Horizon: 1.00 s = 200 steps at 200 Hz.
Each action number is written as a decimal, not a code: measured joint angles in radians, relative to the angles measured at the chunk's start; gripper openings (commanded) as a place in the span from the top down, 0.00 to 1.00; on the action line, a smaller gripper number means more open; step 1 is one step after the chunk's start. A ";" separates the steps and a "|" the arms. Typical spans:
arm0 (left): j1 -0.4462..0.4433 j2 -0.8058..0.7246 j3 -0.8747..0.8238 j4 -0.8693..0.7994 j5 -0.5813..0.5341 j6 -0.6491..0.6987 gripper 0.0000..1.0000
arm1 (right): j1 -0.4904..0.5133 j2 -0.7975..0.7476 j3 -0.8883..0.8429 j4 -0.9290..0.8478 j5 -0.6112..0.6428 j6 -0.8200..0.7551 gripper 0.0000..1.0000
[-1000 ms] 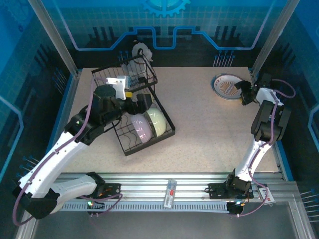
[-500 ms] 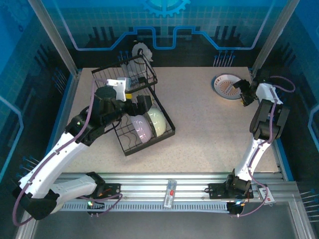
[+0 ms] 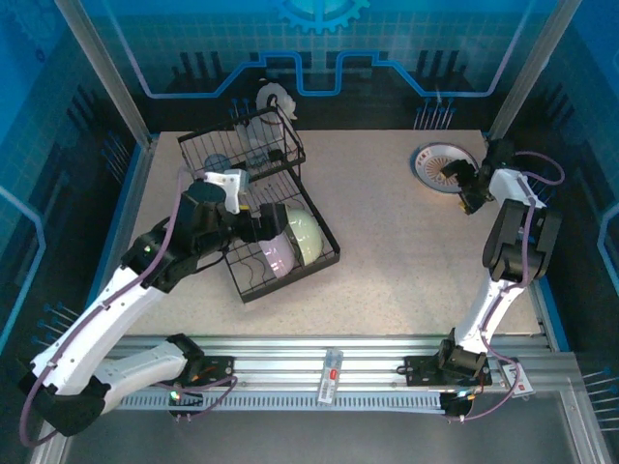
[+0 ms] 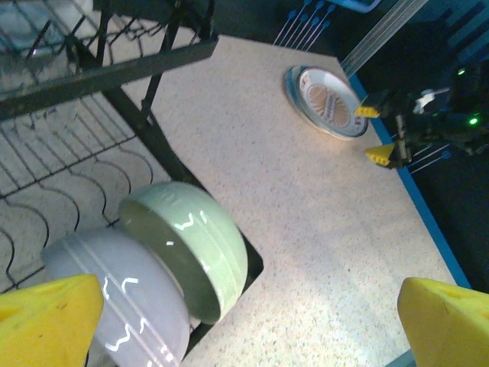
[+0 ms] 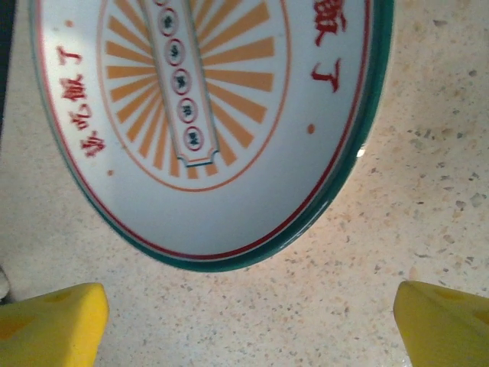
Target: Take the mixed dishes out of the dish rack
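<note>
**Next pick: pale green bowl, L arm**

L gripper is held wide open w/ nothing in it, above the pale green bowl and lavender bowl. Both are stood on edge, touching, in the lower tray of the dish rack.

The green bowl is judged the first pick, as it sits outermost at the rack's edge. One finger should be set inside the rim and the other on the outer wall. The glaze is prob. slippery, so the grip should be closed gently. The bowl should be raised straight up, clear of the rack, before any swing.

R gripper is spread wide & empty, just beside the orange-patterned plate, which lies flat on the table at far right.
</note>
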 measured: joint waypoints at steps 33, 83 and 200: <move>0.000 -0.036 -0.042 -0.059 0.011 -0.084 0.01 | 0.058 -0.068 -0.011 0.022 0.038 -0.015 0.03; 0.028 -0.102 -0.160 -0.125 0.060 -0.162 0.04 | 0.256 -0.175 -0.064 0.040 0.066 -0.087 0.08; 0.276 -0.182 -0.453 0.017 0.426 -0.275 0.12 | 0.702 -0.203 -0.029 -0.162 0.077 -0.382 0.18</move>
